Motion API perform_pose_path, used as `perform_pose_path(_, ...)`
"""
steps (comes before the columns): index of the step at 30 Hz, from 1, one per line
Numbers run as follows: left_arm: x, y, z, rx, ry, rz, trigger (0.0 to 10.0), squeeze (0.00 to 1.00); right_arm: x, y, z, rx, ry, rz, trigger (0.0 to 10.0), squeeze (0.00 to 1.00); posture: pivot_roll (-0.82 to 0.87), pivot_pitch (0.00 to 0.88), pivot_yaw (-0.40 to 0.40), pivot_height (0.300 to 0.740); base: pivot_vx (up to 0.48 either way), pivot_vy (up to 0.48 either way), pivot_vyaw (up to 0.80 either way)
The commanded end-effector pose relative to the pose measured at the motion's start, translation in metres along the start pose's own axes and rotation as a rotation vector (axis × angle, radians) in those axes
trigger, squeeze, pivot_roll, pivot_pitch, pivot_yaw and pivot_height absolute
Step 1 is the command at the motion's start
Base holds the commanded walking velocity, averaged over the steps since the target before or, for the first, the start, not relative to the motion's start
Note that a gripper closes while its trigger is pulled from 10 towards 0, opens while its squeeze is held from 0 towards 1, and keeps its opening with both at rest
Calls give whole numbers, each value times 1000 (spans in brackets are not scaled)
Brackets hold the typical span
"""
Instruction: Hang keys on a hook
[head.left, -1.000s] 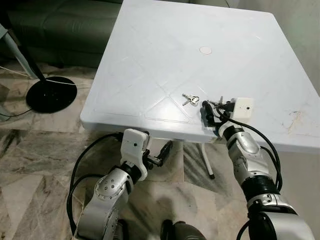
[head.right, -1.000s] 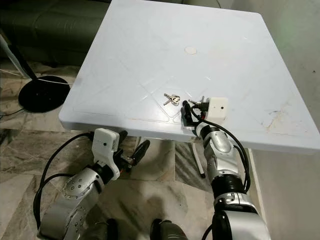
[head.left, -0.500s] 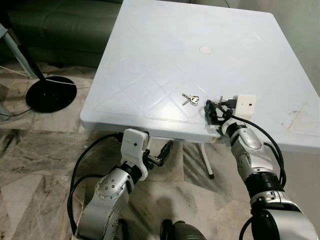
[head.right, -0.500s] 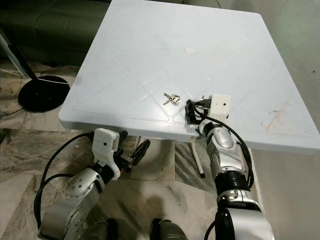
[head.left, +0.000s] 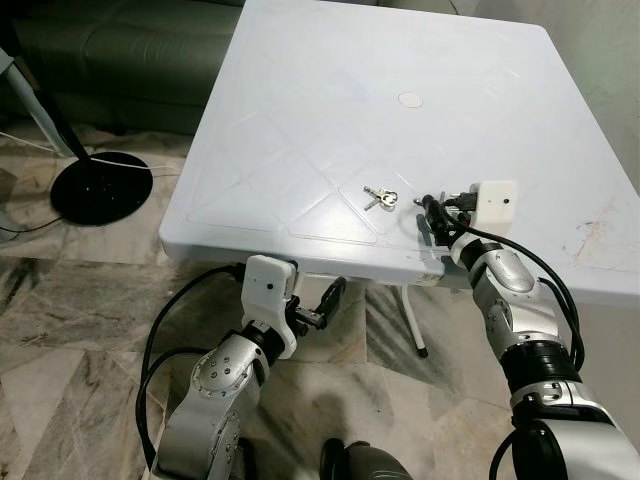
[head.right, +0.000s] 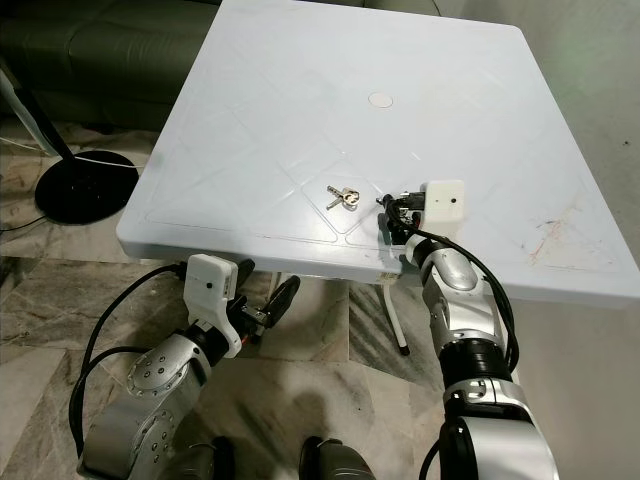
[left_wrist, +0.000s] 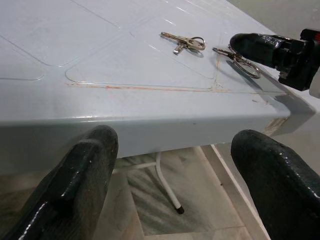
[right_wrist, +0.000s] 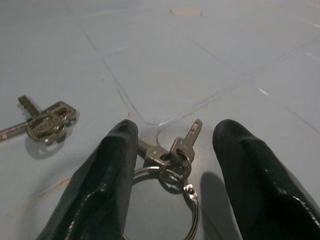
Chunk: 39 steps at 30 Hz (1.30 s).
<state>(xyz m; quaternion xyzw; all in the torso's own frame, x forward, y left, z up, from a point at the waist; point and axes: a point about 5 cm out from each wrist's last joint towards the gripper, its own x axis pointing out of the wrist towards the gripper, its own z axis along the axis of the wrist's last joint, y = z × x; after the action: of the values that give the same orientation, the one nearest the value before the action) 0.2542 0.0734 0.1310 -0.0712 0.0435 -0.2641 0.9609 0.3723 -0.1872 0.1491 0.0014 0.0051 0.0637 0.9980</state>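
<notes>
Keys (right_wrist: 172, 150) on table, between right jaws

Two silver key bunches (right_wrist: 170, 152) (right_wrist: 45, 122) — flat, apart

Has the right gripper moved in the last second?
Yes. The right gripper has slid farther onto the white table, away from its near edge and slightly to the robot's right, closing around the key ring.
</notes>
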Motion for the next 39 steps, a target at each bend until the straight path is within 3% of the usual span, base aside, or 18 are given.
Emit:
perform_pose_path(1,-1,-1,2,-4,-6,5,10000,0,-3,-5,-1,-23,15,-2,0,0,54,213,-113,740,0,0,0)
perform_pose_path(2,-1,-1,2,-6,-7,7,10000,0,-3,-4,-2,-35,28,17,745,0,54,213,-113,740,0,0,0)
perform_pose_path(5,0,-1,2,-11,-8,8,10000,0,-5,-5,-3,-56,49,33,1608,0,43,220,-123,740,0,0,0)
perform_pose_path(7,0,-1,2,-14,-9,10,10000,0,-5,-4,-5,-53,65,46,0,0,43,220,-123,740,0,0,0)
perform_pose_path(8,0,-1,2,-14,-9,11,10000,0,-6,-3,-5,-61,72,51,1255,0,43,220,-123,740,0,0,0)
perform_pose_path(13,0,-1,2,-16,-10,14,10000,0,-7,-2,-9,-76,105,72,2235,0,41,218,-128,740,0,0,0)
perform_pose_path(18,0,-1,2,-18,-12,19,10000,0,-8,-2,-9,-85,118,85,1922,0,39,214,-135,740,0,0,0)
perform_pose_path(20,1,-1,2,-21,-15,23,10000,0,-8,-2,-9,-90,127,86,1373,0,38,208,-139,740,0,0,0)
perform_pose_path(22,1,-1,2,-21,-15,25,10000,0,-7,-2,-9,-88,127,86,1961,0,38,208,-139,740,0,0,0)
perform_pose_path(23,1,-1,2,-21,-15,26,10000,0,-7,-2,-8,-94,122,91,0,0,38,208,-139,740,0,0,0)
perform_pose_path(26,1,-1,2,-23,-16,28,10000,0,-7,-2,-7,-99,125,98,235,0,37,202,-143,740,0,0,0)
perform_pose_path(27,1,-1,2,-24,-17,30,10000,0,-7,-2,-7,-103,129,98,902,0,37,202,-143,740,0,0,0)
perform_pose_path(28,2,-1,2,-24,-18,31,10000,0,-7,-2,-7,-106,130,102,314,0,35,198,-146,740,0,0,0)
perform_pose_path(29,2,-1,2,-24,-19,32,10000,0,-7,-2,-7,-107,131,106,627,0,35,198,-146,740,0,0,0)
perform_pose_path(30,2,-1,2,-26,-20,34,10000,0,-7,-2,-5,-110,123,110,0,0,35,198,-146,740,0,0,0)
perform_pose_path(39,4,2,3,-32,-30,50,10000,0,-6,-5,6,-103,63,107,0,0,31,198,-153,740,0,0,0)
